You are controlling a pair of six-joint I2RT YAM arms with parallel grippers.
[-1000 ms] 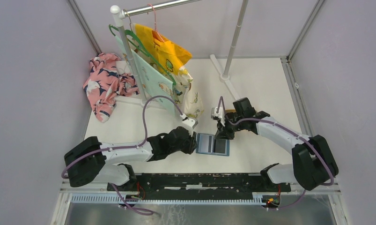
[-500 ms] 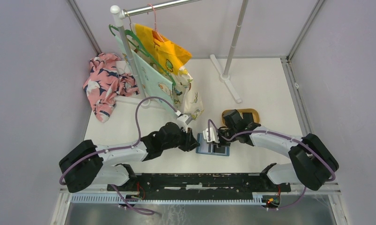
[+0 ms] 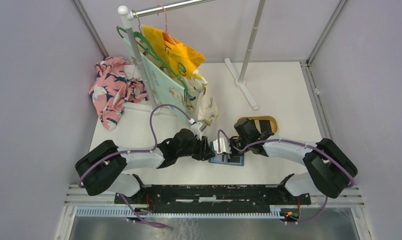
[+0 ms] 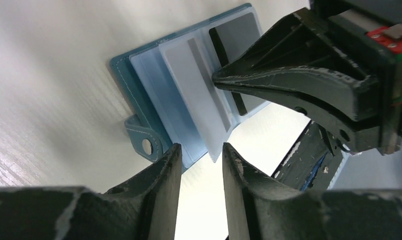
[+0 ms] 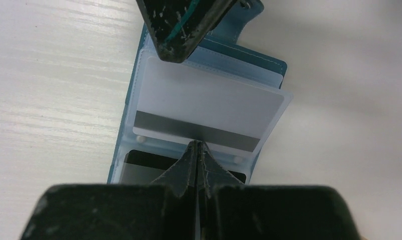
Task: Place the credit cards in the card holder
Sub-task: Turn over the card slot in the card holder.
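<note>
The card holder (image 3: 231,160) lies open on the table (image 3: 289,90), nudged slightly left since a second ago. The right gripper (image 5: 197,148), earlier over its far edge, now presses its closed tips onto a pale credit card (image 5: 209,105). The left gripper (image 4: 201,150) stands narrowly apart at the snap-tab edge. Behind, the tan tray (image 3: 265,122) is now partly uncovered.

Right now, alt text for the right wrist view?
The shut right pincer has its tip on the striped edge of a white card sleeved in an open teal wallet on a pale table. A dark card sits in the nearer slot; the left pincer overlaps the wallet's far edge.
</note>
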